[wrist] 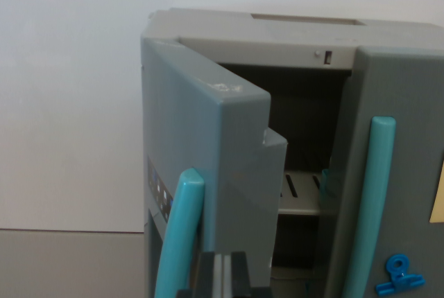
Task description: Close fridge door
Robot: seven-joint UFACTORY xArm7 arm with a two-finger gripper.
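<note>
Dark gripper (pixel 222 277) at bottom edge, just beside curved teal handle (pixel 182 232) of grey plastic toy fridge door (pixel 208 173); finger state: cannot tell. Door ajar at wrist view's left, slotted shelf (pixel 300 194) visible inside. Step judged: approach. Next: push door face toward cabinet. Grey surface (pixel 69 263), white wall (pixel 69 90)

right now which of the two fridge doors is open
The door on the wrist view's left is swung open, exposing the shelves; the right door sits shut.
</note>
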